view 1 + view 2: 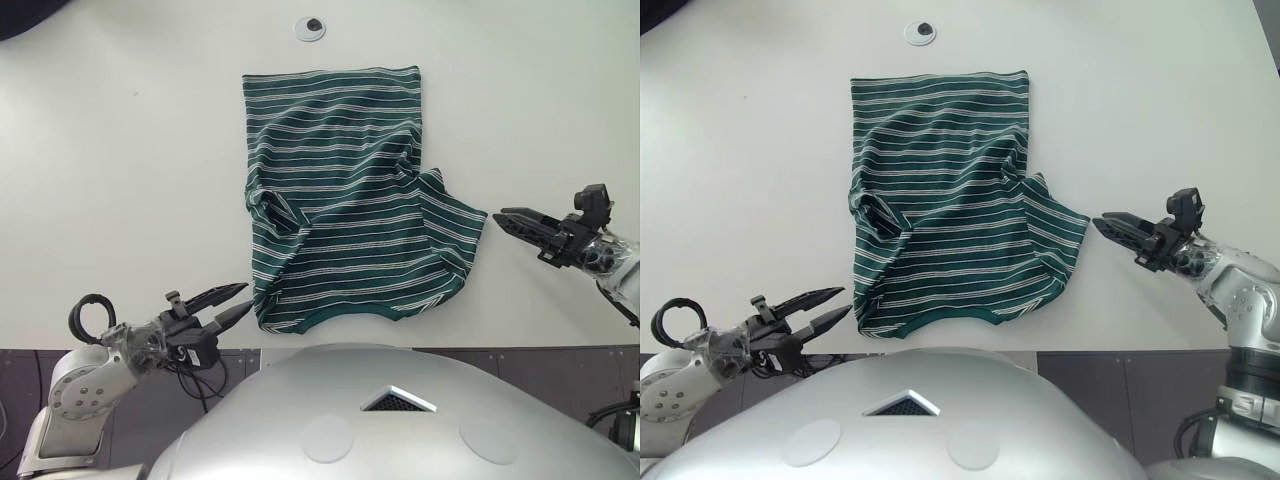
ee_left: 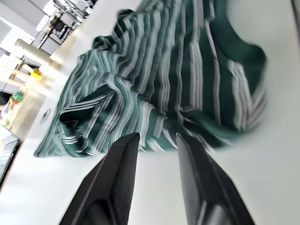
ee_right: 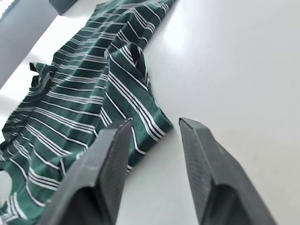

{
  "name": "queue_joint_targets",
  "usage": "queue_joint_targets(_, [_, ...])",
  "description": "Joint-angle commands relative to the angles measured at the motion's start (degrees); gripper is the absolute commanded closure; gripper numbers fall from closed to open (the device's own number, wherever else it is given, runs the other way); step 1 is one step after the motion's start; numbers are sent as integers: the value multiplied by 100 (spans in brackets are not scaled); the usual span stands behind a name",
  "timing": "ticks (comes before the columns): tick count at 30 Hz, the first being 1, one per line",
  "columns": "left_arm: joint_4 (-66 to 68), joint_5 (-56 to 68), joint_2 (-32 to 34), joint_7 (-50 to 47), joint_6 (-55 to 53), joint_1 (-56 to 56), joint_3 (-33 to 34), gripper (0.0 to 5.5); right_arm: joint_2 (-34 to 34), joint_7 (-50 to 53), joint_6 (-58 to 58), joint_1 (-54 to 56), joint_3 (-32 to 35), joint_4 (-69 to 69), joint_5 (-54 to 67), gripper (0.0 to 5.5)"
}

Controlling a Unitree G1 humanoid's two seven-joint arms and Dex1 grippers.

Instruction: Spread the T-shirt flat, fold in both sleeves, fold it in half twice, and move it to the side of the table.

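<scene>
Left gripper [image 1: 246,297] and right gripper [image 1: 500,218] gape empty, flanking the striped T-shirt [image 1: 340,200] on the table [image 1: 120,150]. One sleeve [image 1: 455,215] lies outspread, so folding it seems the step in hand; the right gripper should next pinch it and carry it inward.

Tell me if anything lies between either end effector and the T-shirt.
Nothing visible does. Only bare table separates the T-shirt from the open left end effector at its near left corner and the open right end effector by its right sleeve. The disc lies beyond its far edge.
</scene>
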State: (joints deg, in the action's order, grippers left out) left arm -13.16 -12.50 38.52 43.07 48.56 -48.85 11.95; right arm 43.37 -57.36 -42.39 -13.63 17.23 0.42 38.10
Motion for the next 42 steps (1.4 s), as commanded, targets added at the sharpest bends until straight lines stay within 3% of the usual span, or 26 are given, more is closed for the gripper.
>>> queue_joint_targets(1, [310, -441, 131, -304, 325, 66, -14, 407, 48, -25, 140, -55, -209, 22, -263, 324])
queue_joint_targets(12, [298, -508, 307, -723, 340, 31, -173, 407, -355, 157, -82, 233, -742, -11, -262, 324])
queue_joint_targets(21, [159, -508, 385, -842, 262, -2, -220, 407, -296, 343, 7, 209, -791, -31, -287, 463])
queue_joint_targets(26, [149, -559, 442, -882, 235, 26, -257, 407, -230, 306, -380, 88, -528, -1012, 259, 547])
queue_joint_targets(34, [96, -545, 491, -933, 173, 94, -392, 407, -626, 864, -870, 117, -1097, -2058, 543, 547])
queue_joint_targets(42, [125, -625, 514, -1022, 170, 113, -488, 407, -1268, 1518, -1143, 598, -1910, -2134, 421, 547])
